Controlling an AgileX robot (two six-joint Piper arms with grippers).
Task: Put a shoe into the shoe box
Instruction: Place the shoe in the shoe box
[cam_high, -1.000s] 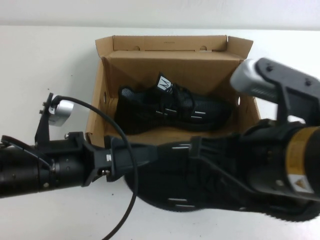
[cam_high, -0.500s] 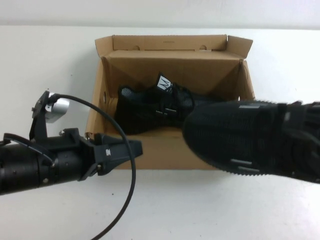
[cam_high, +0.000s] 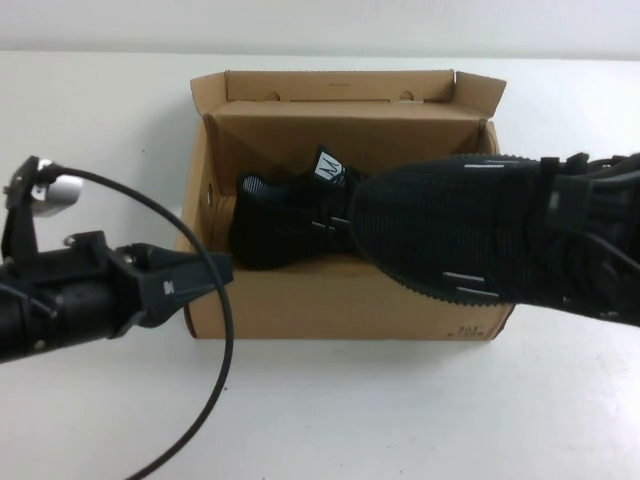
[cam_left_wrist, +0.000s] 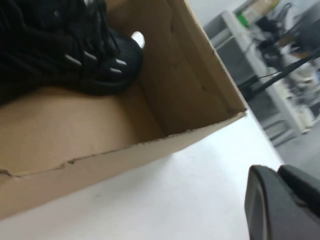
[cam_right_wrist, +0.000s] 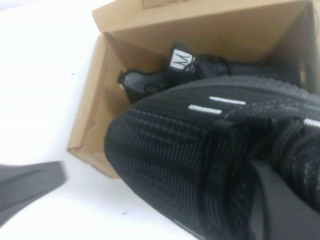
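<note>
A: Since before? Carried sneaker (cam_high: 470, 235) moved toward 1 o'clock, toe over shoe box (cam_high: 340, 300); left gripper (cam_high: 205, 277) retreated to 9 o'clock, closed, empty.

B: Right gripper (cam_right_wrist: 280, 200)? Clamped on sneaker; long axis lies 3-to-9, along the box.

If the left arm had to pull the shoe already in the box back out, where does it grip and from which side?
Judgement: take the shoe in the shoe box at its collar beside the white tongue tag, coming straight down. Its opening faces up and the shoe box walls block side approaches. The left gripper is outside the front-left corner; the right gripper carries the second shoe.
</note>
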